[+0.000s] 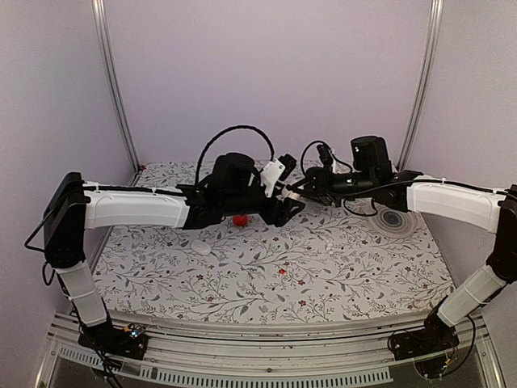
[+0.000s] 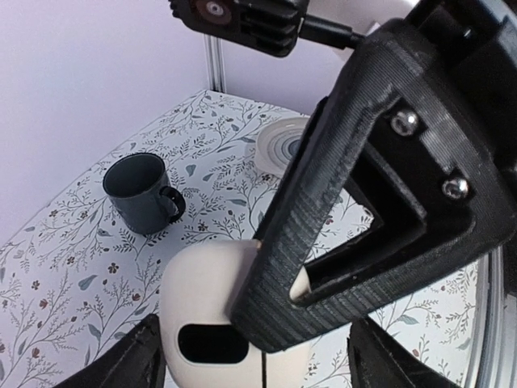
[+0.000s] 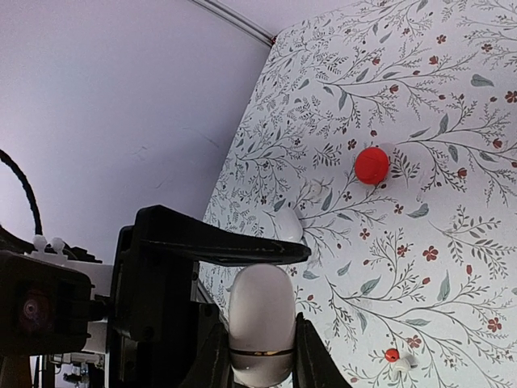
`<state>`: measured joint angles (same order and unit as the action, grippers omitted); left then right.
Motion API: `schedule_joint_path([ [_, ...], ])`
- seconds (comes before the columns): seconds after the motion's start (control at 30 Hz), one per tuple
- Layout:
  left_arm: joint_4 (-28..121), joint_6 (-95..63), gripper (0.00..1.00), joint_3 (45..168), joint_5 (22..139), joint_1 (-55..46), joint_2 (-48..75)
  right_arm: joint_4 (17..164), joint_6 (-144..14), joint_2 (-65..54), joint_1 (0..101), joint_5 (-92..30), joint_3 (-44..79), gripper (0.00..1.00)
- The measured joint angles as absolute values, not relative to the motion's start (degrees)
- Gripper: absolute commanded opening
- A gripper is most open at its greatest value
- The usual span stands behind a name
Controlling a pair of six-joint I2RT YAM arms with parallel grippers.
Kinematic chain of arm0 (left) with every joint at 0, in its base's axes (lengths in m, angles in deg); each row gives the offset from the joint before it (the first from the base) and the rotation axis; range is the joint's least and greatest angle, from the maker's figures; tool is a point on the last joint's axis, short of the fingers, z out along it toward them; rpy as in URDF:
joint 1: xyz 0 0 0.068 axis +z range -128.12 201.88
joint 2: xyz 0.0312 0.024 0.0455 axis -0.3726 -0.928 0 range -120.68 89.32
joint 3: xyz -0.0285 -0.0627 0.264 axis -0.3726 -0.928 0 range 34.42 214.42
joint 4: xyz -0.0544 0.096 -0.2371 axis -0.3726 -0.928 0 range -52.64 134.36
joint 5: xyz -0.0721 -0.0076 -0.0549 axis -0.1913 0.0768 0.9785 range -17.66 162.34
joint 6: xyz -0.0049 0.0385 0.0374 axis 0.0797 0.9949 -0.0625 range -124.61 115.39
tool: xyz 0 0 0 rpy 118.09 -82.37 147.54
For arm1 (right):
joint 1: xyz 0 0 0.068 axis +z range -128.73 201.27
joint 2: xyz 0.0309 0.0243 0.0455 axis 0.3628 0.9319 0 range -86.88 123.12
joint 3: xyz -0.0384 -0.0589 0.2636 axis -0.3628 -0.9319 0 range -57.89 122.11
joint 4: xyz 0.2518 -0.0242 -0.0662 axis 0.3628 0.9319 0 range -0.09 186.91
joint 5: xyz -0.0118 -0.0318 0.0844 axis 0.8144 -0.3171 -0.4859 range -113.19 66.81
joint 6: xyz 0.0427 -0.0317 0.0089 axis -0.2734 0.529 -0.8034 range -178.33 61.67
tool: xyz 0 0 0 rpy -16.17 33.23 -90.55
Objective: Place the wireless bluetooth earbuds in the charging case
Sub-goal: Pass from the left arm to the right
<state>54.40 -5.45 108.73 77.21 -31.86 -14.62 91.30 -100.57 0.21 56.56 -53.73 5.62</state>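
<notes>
- Above mid-bench (image 1: 339, 267), between my two arms, the charging case (image 2: 202, 291) is held aloft, clear of the patterned surface.
- My right pincer (image 3: 260, 323) has its fingers pressed onto the case's two flanks, pinching it.
- My left pincer (image 2: 257, 365) is spread: one finger is just beside the case's edge, and the other stands off it.
- Step in hand, as I judge it: passing the case from left to right. To do it well, I should make sure the right grip is firm. Then I draw the left straight back without brushing the shell, leaving the hollowed face uncovered for the earbuds.
- Case appearance: cream-white, smooth and rounded like a pebble. One dark oblong hollow shows in the left wrist view, and a thin gold seam rings the case in the right wrist view.
- Earbuds: I cannot pick them out with certainty.
</notes>
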Motion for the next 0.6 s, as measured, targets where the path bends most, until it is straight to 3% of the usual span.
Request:
schedule_joint_path([
  [0.17, 59.27, -4.56, 0.82, 105.71, 76.11, -31.86, -13.33, 91.87, -100.50, 0.17, 56.54, -53.27, 6.60, 0.04],
  [0.3, 70.99, -0.97, 0.84, 94.63, 76.16, -31.99, -9.05, 92.85, -100.11, 0.04, 56.41, -52.29, 6.69, 0.04],
  [0.43, 82.75, 5.24, 0.80, 83.26, 76.25, -32.45, -5.03, 93.57, -99.70, -0.55, 55.93, -52.03, 6.69, 0.04],
  [0.6, 90.55, 15.18, 0.77, 81.52, 69.89, -34.50, -4.94, 93.79, -99.96, -0.79, 55.47, -54.06, 7.89, 0.04],
])
